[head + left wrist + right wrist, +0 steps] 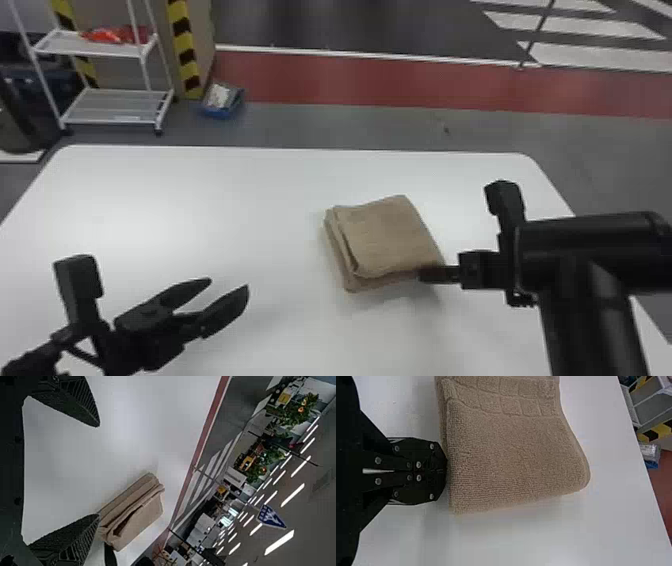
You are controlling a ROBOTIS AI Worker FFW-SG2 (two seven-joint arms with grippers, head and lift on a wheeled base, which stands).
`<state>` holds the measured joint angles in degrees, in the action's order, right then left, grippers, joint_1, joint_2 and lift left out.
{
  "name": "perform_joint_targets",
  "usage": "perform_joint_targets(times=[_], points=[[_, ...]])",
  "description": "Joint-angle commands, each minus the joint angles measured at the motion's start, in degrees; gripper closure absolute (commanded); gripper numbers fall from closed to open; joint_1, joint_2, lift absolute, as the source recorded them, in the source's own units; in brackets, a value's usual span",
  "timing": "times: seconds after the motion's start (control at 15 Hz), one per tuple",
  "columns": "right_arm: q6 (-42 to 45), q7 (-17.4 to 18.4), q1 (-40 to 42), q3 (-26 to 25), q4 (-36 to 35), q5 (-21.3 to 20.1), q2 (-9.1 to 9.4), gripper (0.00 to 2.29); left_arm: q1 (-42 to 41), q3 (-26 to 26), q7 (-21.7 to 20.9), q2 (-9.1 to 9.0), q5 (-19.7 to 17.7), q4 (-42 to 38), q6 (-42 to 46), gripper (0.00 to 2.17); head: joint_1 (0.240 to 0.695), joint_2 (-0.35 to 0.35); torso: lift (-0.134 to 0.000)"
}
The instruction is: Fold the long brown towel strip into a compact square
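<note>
Towel (387, 237) lies folded into a thick, roughly square packet on a white table (150, 200), right of centre in the head view. Layers stack up along its left side, with a dark gap between the top folds, and a lower layer juts out beneath the top one at the left and near edges. The right wrist view shows the ribbed weave of the upper face and a band of raised squares running across one part of it.

At the towel's near right corner, the right gripper (425, 274) points leftward from its arm. In its own wrist view, the right gripper (445, 471) has its two fingers pressed together, tips at the cloth's edge; whether any cloth is caught between them cannot be told.

Left of the towel and well apart from it, the left gripper (227, 286) hangs over the near part of the table. Its two fingers stand wide apart with nothing between them, pointing toward the towel's side of the table.

Beyond the table's far edge, on the left, stand a white rack (115, 105) with red items (117, 35) on its upper shelf, a post (182, 50) striped in yellow and black, and a blue box (222, 100) on the floor, near a red strip (350, 80) that runs across to the right
</note>
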<state>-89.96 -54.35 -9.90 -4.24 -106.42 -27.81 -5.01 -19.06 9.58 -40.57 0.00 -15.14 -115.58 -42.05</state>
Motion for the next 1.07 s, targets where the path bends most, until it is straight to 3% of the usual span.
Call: perform_joint_targets(times=[0.0,0.27,0.6,0.87,1.0], points=[[-0.12,2.58,-2.5,-0.94,2.8,0.48,0.79,2.15,-0.62,0.44,-0.13,-0.15,-0.07,-0.34,0.25,0.07,0.695,-0.137,-0.124],[-0.12,6.89,-6.1,-1.82,5.26,0.74,2.99,2.15,-1.68,0.79,-0.3,-0.15,-0.24,-1.49,0.25,0.07,0.695,-0.144,-0.124],[1.93,16.47,-9.35,-2.88,11.06,5.05,5.06,2.15,-2.12,1.32,-0.83,-0.15,-0.77,-1.75,0.25,0.07,0.695,-0.139,-0.124],[10.01,19.46,-10.32,-4.28,12.91,5.66,5.06,2.15,-2.38,1.84,-0.92,-0.15,-0.86,-1.75,0.25,0.07,0.695,-0.132,-0.124],[12.3,21.21,-10.49,-4.72,12.91,8.04,5.06,2.16,-2.21,2.02,-0.83,-0.15,-0.86,-1.75,0.25,0.07,0.695,-0.137,-0.124]])
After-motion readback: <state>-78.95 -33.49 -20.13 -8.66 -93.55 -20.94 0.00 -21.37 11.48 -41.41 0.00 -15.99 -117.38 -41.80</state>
